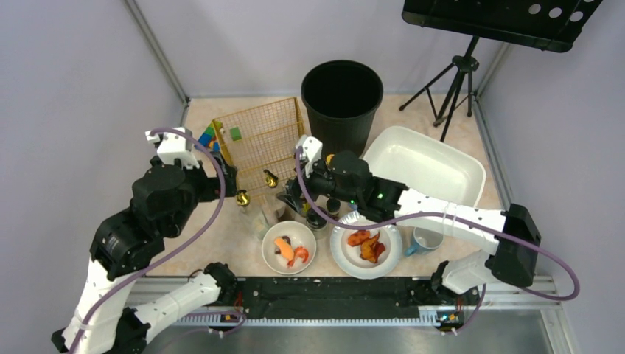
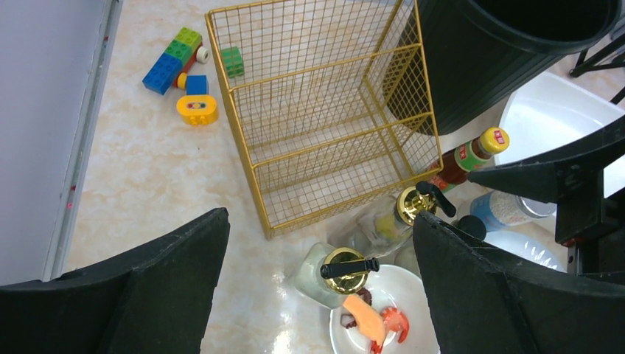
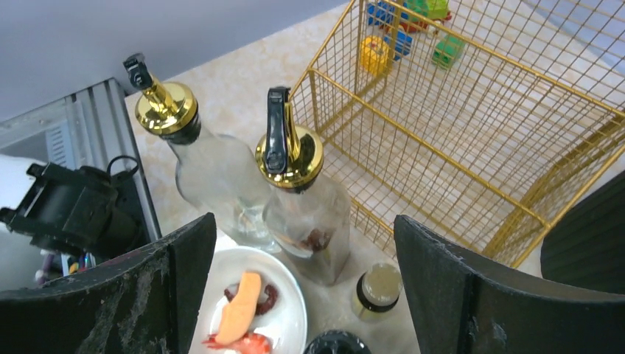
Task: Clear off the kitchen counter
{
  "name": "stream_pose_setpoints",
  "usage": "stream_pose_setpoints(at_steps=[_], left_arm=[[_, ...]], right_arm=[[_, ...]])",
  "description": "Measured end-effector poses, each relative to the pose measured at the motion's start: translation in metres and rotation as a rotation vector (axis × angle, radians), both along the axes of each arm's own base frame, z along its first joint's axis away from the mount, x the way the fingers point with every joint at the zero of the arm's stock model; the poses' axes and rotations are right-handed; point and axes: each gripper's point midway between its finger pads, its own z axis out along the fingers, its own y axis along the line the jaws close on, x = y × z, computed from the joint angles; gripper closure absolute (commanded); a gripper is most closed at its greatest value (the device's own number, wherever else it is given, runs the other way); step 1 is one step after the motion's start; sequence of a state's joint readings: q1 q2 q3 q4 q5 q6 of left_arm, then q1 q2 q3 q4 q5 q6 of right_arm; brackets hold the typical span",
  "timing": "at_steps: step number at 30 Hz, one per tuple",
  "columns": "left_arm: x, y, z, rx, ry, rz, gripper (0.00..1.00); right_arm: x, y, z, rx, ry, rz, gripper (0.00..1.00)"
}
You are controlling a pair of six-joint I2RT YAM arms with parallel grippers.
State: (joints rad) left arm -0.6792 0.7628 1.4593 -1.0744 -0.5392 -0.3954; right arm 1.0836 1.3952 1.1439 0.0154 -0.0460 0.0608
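kitchen counter [image 1: 232, 251], flat rectangular tabletop, beige-peach, faint speckled marble pattern, glossy sheen

Top view, gold wire basket [image 1: 259, 140]: black bin [image 1: 343, 96] at 2 o'clock, toy bricks [image 1: 209, 138] at 9, two gold-spouted glass bottles [image 3: 306, 221] at 6. White bowl [image 1: 270, 252] with shrimp at bottles' 5. White tub [image 1: 427, 173] at bin's 4.

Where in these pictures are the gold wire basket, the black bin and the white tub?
gold wire basket [image 2: 324, 88]: left wrist view, on its mesh wall.
black bin [image 1: 346, 131]: top external view, on its outer wall.
white tub [image 1: 427, 173]: top external view, on its bare inner floor.
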Motion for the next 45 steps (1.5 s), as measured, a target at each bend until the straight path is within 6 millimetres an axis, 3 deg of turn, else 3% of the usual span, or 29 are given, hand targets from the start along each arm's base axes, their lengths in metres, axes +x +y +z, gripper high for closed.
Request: stream_pose_setpoints(at_steps=[4,14,19,28,39,42,45], left_arm=[[0.001,-0.002,-0.007,0.009,0.016,-0.008,0.01],[-0.007,0.003,0.000,-0.016,-0.014,-0.012,0.01],[-0.007,0.003,-0.004,-0.011,-0.008,-0.011,0.01],[-0.006,0.001,-0.009,-0.003,0.005,-0.018,0.01],[-0.004,0.000,-0.019,0.017,0.026,-0.019,0.01],[-0.004,0.000,-0.019,0.016,0.026,-0.019,0.01],[-0.004,0.000,-0.019,0.017,0.026,-0.019,0.01]], right_arm=[[0.006,0.013,-0.001,0.029,-0.019,-0.009,0.12],[0.004,0.039,-0.039,-0.018,-0.003,-0.002,0.22],[0.011,0.046,-0.040,-0.005,-0.018,-0.030,0.28],[0.021,0.052,-0.041,0.017,-0.036,-0.069,0.49],[0.026,0.057,-0.038,0.047,-0.052,-0.083,0.53],[0.027,0.060,-0.039,0.054,-0.055,-0.083,0.65],[0.030,0.061,-0.038,0.059,-0.071,-0.092,0.91]])
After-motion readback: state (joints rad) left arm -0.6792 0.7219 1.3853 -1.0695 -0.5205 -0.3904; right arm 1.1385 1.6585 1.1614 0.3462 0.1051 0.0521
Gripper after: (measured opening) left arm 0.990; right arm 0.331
